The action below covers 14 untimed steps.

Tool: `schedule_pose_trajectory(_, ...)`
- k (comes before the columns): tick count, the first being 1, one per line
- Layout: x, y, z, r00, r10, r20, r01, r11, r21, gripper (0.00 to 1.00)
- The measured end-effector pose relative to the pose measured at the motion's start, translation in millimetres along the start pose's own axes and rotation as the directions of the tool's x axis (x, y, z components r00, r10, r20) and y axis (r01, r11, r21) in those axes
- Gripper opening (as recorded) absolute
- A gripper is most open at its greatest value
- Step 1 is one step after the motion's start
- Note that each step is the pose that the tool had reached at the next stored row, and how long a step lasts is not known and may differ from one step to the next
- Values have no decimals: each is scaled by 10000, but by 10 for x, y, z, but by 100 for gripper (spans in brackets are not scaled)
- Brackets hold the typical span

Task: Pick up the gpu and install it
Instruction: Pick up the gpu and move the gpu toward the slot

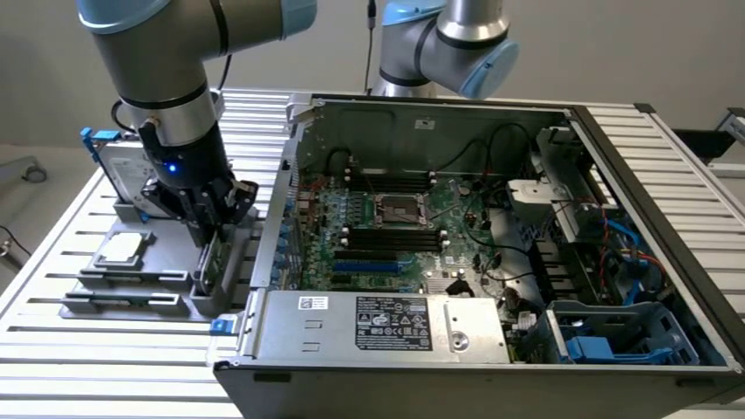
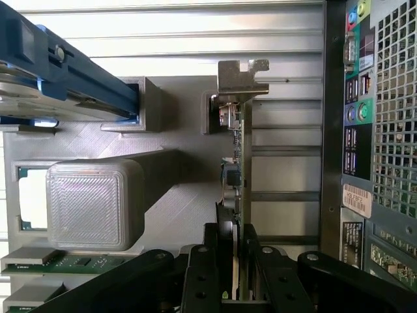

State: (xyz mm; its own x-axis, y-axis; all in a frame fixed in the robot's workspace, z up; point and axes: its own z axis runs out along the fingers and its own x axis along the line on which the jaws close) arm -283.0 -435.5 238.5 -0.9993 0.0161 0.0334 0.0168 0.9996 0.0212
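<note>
My end effector [image 2: 239, 229] straddles the gpu [image 2: 240, 150], which stands on edge in the gray holder [image 2: 176, 195] beside the PC case [image 2: 391, 130]. It's clamped now. The card looks light, stiff and fragile, so I'd pinch the board's top edge gently.

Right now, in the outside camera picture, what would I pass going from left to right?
CPU chip → gpu → motherboard → blue drive cage

Open computer case [image 1: 466, 386] beside grey parts holder [image 1: 140, 279]
</note>
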Motion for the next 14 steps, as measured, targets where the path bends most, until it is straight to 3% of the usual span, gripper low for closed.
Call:
schedule_pose_trajectory(10, 0, 0, -4, 10000, 0, 3, 0, 10000, -2, 26)
schedule_pose_trajectory(14, 1, 1, -50, 10000, 0, 0, 0, 10000, -8, 26)
